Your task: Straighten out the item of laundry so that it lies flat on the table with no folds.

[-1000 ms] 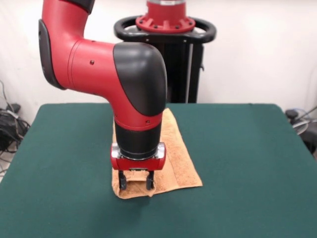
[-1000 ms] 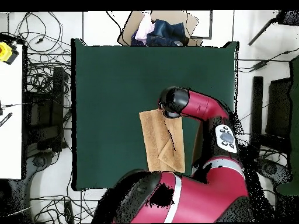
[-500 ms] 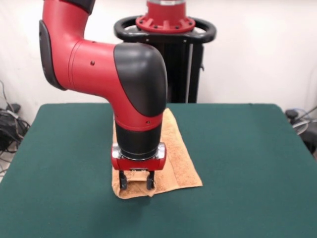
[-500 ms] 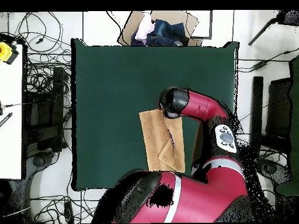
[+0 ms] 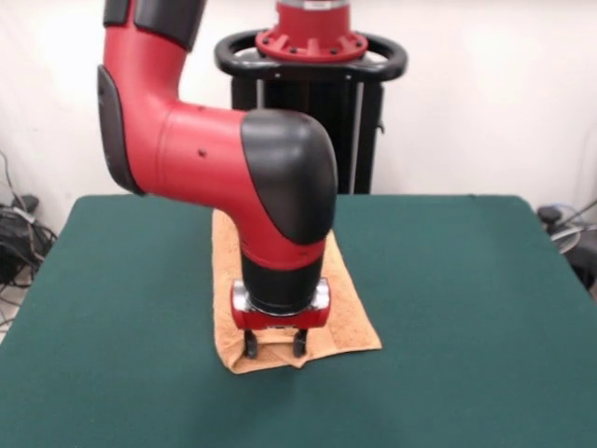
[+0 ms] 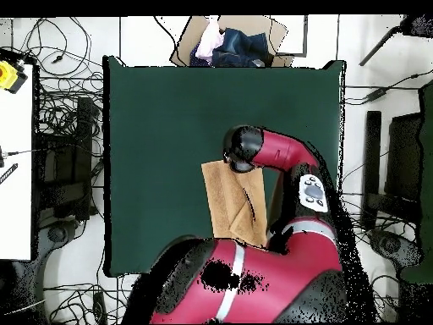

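Gripper [image 5: 275, 349] down on towel [image 5: 347, 299] at its camera-side end, fingers spread and not pinching, towel's long axis running away behind it toward the base on green table [image 5: 466, 308].

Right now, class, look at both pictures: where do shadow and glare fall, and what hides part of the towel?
Front view: soft, even light; a soft sheen on the glossy black elbow of the red arm, which hides the middle of the peach terry-cloth towel; the claw casts hardly any shadow. Overhead view: no glare on the matte dark green felt table; a dark crease line runs down the towel.
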Robot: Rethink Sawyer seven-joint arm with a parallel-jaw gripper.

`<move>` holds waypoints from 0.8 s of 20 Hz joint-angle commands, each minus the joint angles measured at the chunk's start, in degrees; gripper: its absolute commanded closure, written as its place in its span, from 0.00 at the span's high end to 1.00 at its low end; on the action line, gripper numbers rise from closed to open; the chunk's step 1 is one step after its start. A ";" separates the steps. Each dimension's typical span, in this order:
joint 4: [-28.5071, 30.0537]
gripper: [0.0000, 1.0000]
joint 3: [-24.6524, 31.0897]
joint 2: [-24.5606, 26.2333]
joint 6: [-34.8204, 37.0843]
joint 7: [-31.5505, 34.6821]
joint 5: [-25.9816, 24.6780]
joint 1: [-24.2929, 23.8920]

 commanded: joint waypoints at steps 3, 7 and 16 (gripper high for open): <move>-4.24 1.00 -3.72 10.32 12.91 5.25 -5.95 3.97; -10.44 1.00 -7.16 14.90 21.87 4.00 -8.84 6.02; -23.06 1.00 -11.14 23.64 37.18 4.48 -12.24 8.25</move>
